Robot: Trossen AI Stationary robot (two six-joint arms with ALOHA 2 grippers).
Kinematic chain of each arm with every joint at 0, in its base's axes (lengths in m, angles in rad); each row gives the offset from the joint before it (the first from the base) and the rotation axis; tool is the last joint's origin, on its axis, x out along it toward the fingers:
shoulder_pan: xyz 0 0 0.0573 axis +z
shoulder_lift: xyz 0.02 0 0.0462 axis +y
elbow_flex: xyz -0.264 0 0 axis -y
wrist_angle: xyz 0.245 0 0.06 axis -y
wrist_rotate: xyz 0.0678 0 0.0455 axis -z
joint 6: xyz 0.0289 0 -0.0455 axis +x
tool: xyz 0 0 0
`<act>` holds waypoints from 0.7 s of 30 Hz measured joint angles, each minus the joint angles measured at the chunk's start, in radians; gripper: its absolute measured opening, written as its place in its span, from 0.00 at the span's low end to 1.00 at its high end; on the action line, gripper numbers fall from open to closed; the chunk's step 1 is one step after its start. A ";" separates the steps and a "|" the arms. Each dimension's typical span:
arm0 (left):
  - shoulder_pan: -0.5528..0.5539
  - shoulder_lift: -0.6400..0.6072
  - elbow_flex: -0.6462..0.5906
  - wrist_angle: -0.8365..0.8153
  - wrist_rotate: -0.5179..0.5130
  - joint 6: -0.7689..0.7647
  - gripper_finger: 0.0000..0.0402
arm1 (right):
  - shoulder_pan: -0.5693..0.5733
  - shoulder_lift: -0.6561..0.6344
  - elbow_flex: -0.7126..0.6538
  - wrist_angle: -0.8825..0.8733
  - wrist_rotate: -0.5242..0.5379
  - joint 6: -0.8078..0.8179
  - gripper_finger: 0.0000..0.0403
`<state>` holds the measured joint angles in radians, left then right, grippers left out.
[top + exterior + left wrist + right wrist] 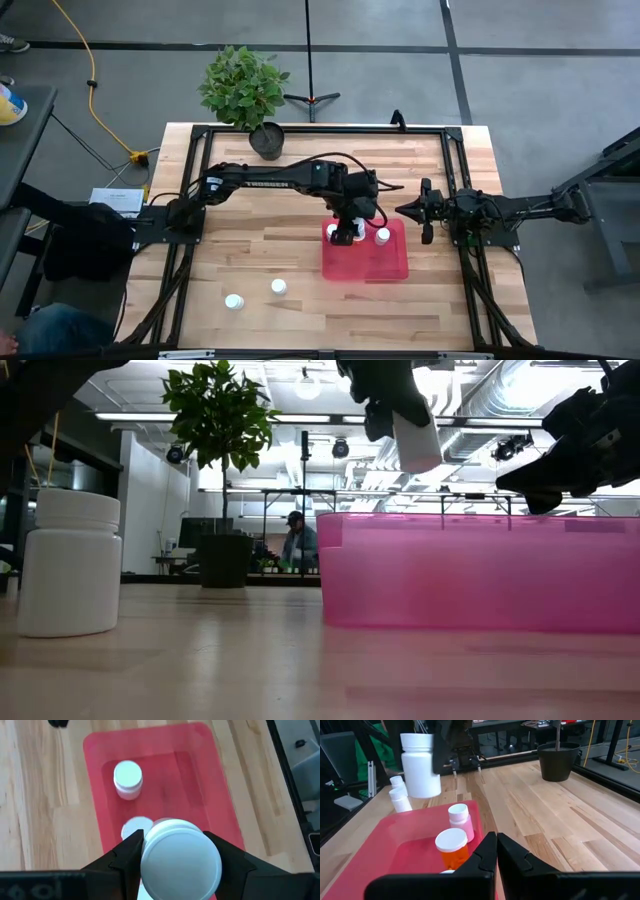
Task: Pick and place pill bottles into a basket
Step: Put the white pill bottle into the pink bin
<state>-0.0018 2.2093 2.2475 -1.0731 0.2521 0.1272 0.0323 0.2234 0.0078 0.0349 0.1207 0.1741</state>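
The left gripper (175, 855) hangs over the red basket (200, 780), its fingers clamped on a white pill bottle (181, 859) held clear above the rim. Directly below and just ahead of it stand other bottles (127, 779) already inside. Released from here, the bottle could strike one, topple it, or bounce out. The right gripper (495, 852) waits beside the basket's far edge, fingers together. Two bottles (255, 294) remain on the table, at its front left.
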 joint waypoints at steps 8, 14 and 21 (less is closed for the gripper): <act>-0.011 0.000 0.000 -0.067 -0.007 -0.001 0.54 | 0.000 0.000 0.000 0.000 0.000 0.000 0.01; -0.049 0.000 0.000 -0.070 -0.018 -0.001 0.54 | 0.000 0.000 0.000 0.000 0.000 0.000 0.01; -0.083 0.032 0.000 -0.062 -0.034 -0.009 0.54 | 0.000 0.000 0.000 0.000 0.000 0.000 0.00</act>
<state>-0.0853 2.2416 2.2478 -1.1348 0.2180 0.1183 0.0322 0.2234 0.0078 0.0349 0.1204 0.1741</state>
